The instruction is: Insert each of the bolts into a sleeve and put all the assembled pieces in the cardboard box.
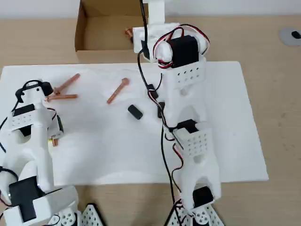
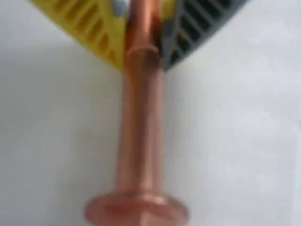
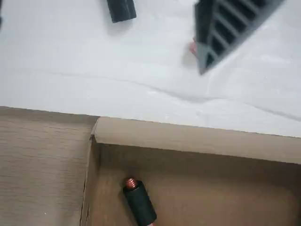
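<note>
Copper, smooth, flange-headed: a bolt (image 2: 141, 141) is clamped in our left pincer (image 2: 143, 47) over open white mat (image 1: 103, 150). A black-sleeved piece (image 3: 138, 202) lies inside the cardboard box (image 3: 197, 141); whether the right pincer (image 3: 209, 52) is apart we cannot tell.

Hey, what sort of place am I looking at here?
Probably a hobby or lab robotics bench rather than a factory: a wooden table with a white mat, two small white arms with bare wiring, and copper bolts laid out near a cardboard box.
</note>
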Controlling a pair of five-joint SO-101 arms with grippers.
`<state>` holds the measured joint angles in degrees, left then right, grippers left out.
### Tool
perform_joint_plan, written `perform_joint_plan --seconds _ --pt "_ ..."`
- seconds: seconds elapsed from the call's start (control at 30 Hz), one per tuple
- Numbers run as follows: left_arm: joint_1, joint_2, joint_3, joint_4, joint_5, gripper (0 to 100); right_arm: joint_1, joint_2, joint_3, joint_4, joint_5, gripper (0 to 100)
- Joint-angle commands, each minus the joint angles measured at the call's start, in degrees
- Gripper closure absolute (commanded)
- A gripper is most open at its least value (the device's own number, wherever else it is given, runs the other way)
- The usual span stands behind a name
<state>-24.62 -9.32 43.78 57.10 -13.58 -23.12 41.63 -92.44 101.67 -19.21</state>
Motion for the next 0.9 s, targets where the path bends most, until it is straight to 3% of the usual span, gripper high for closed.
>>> perform_joint_plan --seconds 0.0,0.1,0.4,0.63,0.87 --pt "-3.16 0.48 -2.29 -3.78 1.49 94 -0.92 -4.09 -2.95 0.79 -0.44 66.6" --pt "-4.84 -3.21 -2.29 -4.04 1.49 89 -0.92 -3.91 -2.95 0.79 -0.26 66.6" --pt "-4.57 -17.71 -2.29 -3.87 -0.35 89 -1.89 -3.65 -2.86 0.79 -0.18 66.6" --pt "-5.10 -14.90 -1.76 -6.33 -0.09 89 -3.30 -3.65 -2.86 0.79 -0.18 66.6" --pt "-11.78 -9.36 -2.29 -9.49 3.60 89 -3.03 -3.65 -2.86 0.79 -0.18 66.6"
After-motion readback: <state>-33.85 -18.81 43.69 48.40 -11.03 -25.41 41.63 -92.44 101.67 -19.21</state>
